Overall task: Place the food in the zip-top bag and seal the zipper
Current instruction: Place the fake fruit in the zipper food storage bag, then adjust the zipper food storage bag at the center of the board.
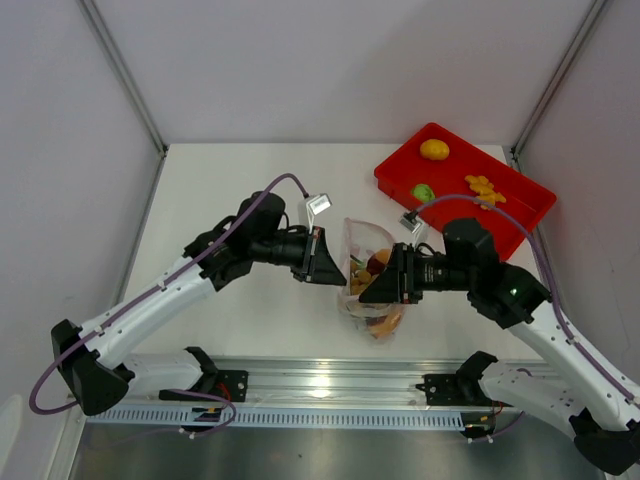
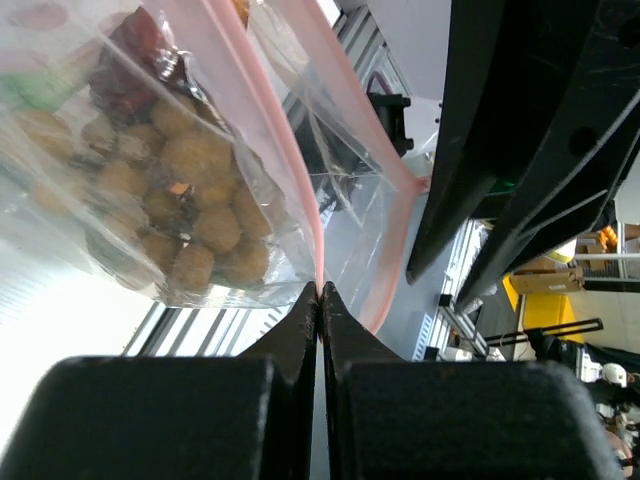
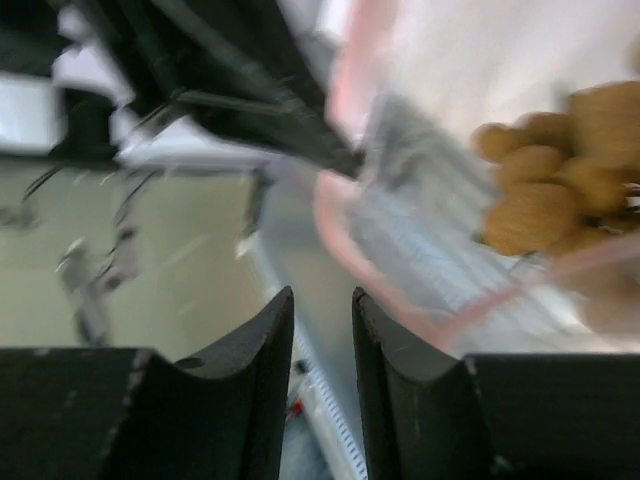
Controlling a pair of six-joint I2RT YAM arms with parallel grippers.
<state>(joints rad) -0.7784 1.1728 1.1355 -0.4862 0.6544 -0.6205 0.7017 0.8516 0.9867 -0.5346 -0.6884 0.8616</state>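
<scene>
Reaches in with the left arm (image 1: 170, 290) from the base at the near left, climbing over a bent elbow and then running toward the middle of the table (image 1: 250, 180), wrist rolled onto its side. Ends in the left gripper (image 2: 320, 292), clamped flat together on the zipper (image 2: 303, 190) at the left edge of the zip-top bag (image 1: 365, 240), with the pink strip pinched right at the fingertips. Mirrors this with the right arm (image 1: 545, 335) from the near right, elbow bent outward, forearm aimed leftward at the same bag. Shows the right gripper (image 3: 320, 320) with a narrow gap between its fingers and nothing caught in that gap; blurred in its own wrist view, yet plainly parted. Places the bag's curved pink rim just beyond those fingertips, near but ungripped. Sets the bag at mid-table between the two grippers, with the zipper's two halves spread apart and the mouth open; cannot tell whether resting on the table or hanging off it. Holds inside the bag a tan-brown grape bunch (image 2: 190, 210), a purple-red piece (image 2: 135, 55) above it in the left wrist view, and an orange piece (image 1: 381, 323) at the near end. Finds, well apart at the far right corner, a red tray (image 1: 530, 205) with a yellow-orange round fruit (image 1: 434, 149), a green round piece and a cluster of orange lumpy pieces (image 1: 483, 186).
</scene>
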